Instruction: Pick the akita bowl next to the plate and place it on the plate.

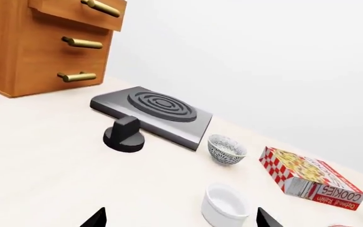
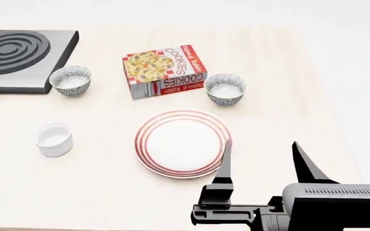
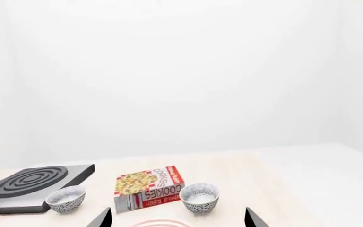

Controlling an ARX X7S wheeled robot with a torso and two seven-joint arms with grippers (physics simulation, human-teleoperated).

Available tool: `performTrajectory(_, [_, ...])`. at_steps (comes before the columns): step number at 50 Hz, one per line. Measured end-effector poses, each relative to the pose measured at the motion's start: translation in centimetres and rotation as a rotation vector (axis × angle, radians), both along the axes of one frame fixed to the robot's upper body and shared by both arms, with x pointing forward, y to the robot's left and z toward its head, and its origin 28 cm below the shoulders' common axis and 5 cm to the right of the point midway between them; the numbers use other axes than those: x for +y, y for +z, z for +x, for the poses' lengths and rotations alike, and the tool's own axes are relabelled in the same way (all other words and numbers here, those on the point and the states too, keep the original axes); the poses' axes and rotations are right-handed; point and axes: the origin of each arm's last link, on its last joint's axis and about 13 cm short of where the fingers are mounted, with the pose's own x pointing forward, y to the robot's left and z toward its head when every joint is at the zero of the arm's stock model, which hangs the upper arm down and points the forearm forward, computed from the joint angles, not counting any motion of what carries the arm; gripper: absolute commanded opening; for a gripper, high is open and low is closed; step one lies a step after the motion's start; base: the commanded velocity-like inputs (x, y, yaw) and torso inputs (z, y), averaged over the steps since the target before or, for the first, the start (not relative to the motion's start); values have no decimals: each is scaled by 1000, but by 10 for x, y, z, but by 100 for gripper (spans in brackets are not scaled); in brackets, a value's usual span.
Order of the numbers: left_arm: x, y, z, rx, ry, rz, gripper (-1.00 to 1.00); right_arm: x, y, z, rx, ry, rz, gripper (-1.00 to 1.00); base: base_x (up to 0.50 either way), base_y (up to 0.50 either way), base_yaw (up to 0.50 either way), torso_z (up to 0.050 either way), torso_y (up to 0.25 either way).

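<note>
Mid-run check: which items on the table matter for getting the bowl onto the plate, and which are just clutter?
Job items:
akita bowl beside the plate
plate
right end effector, open, in the air, still well short of the plate

Clutter:
second speckled bowl by the hotplate
cookie box
white cup
wooden drawers
black knob

Speckled akita bowl (image 2: 225, 88) stands upright just beyond the red-ringed plate (image 2: 183, 143), not touching.
</note>
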Motion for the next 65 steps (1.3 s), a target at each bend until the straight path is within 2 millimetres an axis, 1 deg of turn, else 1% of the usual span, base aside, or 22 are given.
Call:
performTrajectory(62, [0, 1, 1, -2, 0, 1, 100, 2, -2, 2, 7, 21, -13, 100, 500, 0, 0, 0, 0])
performTrajectory(65, [0, 1, 1, -2, 1, 1, 100, 2, -3, 2, 10, 16, -12, 100, 0, 0, 0, 0, 0])
